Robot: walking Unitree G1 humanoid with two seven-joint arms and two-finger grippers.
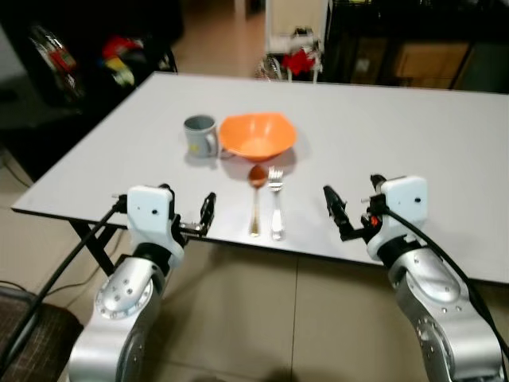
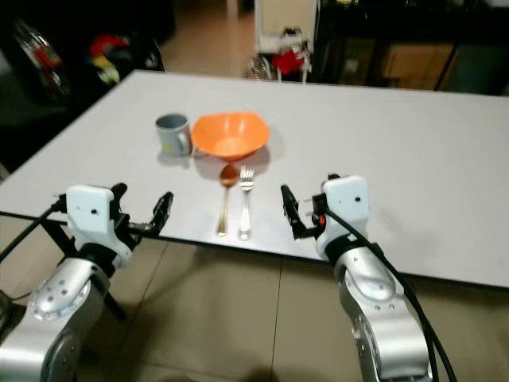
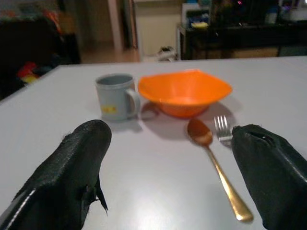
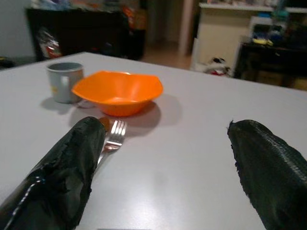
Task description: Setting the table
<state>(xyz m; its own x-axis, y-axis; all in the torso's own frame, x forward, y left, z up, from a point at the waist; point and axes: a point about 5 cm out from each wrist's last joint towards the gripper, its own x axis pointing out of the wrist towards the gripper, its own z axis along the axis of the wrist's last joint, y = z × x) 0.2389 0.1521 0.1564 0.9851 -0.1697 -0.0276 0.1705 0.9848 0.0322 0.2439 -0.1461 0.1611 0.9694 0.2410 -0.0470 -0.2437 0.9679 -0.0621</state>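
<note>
You see a grey desk [image 1: 413, 135] carrying one place setting near its front edge. The orange bowl [image 1: 257, 135] sits towards the middle of the desk, with the grey mug [image 1: 200, 135] just beside it on the robot's left, handle turned towards the bowl. In front of the bowl lie a gold spoon [image 1: 255, 199] and a silver fork [image 1: 276, 200], side by side and parallel, heads towards the bowl, the spoon on the left.

The left pincer [image 1: 199, 221] is level with the front edge of the desk, left of the spoon; its fingers [image 3: 72, 177] are spread wide and hold nothing. The right pincer [image 1: 340, 213] is over the front edge, to the right of the fork, fingers [image 4: 67, 167] also spread wide and empty. Neither pincer touches the cutlery.

Beyond the far edge you see dark furniture and some red items on the floor.
</note>
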